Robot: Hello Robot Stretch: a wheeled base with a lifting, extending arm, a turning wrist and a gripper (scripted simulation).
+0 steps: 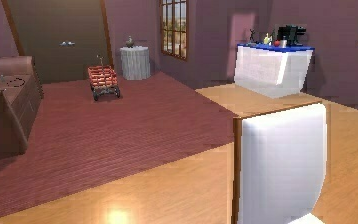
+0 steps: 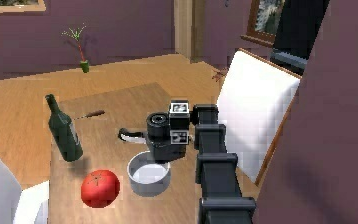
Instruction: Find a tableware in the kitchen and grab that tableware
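The robot is at the wooden table (image 2: 102, 155), at the grabbing part of the job. The grey bowl (image 2: 148, 175) sits on the table between the red fruit (image 2: 100, 188) and the arm (image 2: 219, 170). The gripper (image 2: 137, 134) is very near the bowl. I cannot tell if its fingers are apart or together, or if it holds anything. Next, I think the fingers need to get on the bowl's rim and lift it gently, away from the dark bottle (image 2: 63, 128)

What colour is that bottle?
The bottle is dark green, clearest in the arm side view.
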